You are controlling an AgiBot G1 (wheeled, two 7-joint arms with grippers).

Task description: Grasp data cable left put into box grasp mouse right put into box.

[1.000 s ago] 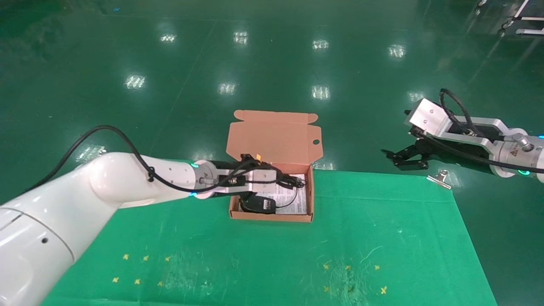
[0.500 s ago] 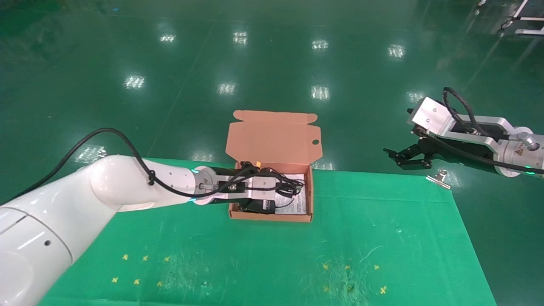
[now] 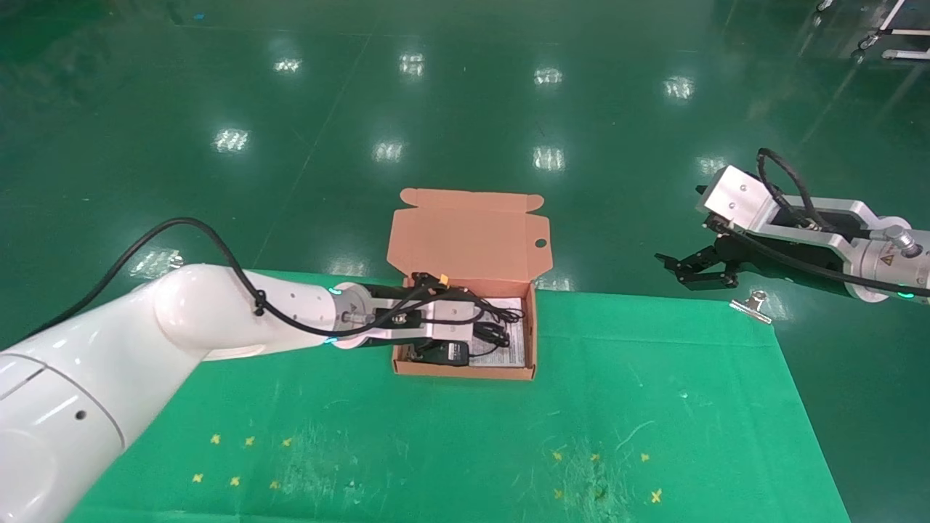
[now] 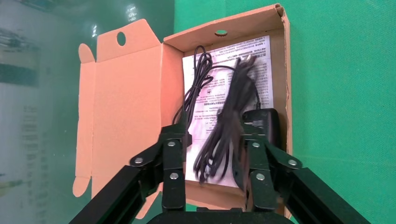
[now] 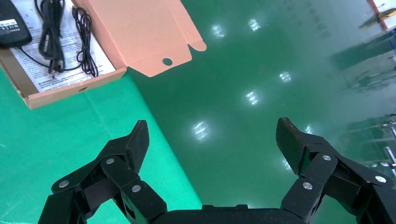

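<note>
Inside the box (image 4: 226, 25), on the printed sheet (image 4: 261, 63) lining its floor: the data cable (image 4: 229, 116), a narrow bundle of loops, long axis running roughly parallel to the lid's hinge, plug end toward the holed side wall, looped end nearest the left gripper (image 4: 212, 156). Beside it, against the long outer wall, the black power adapter (image 4: 264, 126), cord (image 4: 198, 79) trailing across the sheet. Directly above the bundle, the left gripper, jaws apart, one on each side of the cable; blurred, so cannot tell whether touching. In the head view, the box (image 3: 465, 370) at the far edge of the green surface (image 3: 617, 407), lid upright. Off past the surface's far right corner, over the floor, the right gripper (image 5: 212, 140), jaws wide apart, holding nothing.
</note>
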